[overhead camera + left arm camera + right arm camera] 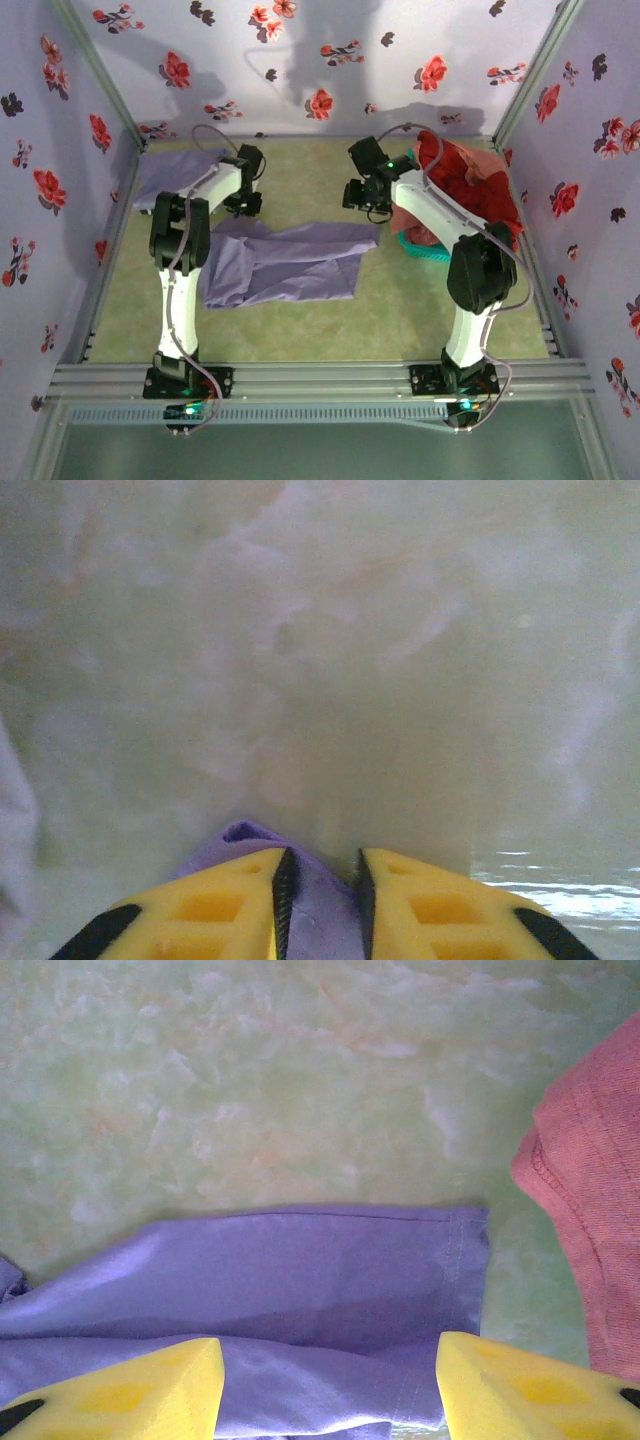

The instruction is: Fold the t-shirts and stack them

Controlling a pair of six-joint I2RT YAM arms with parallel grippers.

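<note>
A lavender t-shirt [285, 262] lies crumpled and part-spread on the green table in the middle. My left gripper [243, 205] is at its far left corner; in the left wrist view its yellow fingers [230, 905] are closing on a fold of the lavender fabric [315, 920], which fills the gap between the pads. My right gripper [365, 200] hovers over the shirt's far right end. Its jaws [330, 1390] stand part open above the hemmed edge [455, 1270], touching nothing. Another lavender t-shirt [175, 175] lies flat at the back left.
A teal basket [425, 252] at the right holds a heap of red and pink shirts [465, 175]; a pink one [590, 1210] hangs close to the right gripper. Flowered walls close in the table on three sides. Bare green surface [300, 165] lies between the arms at the back.
</note>
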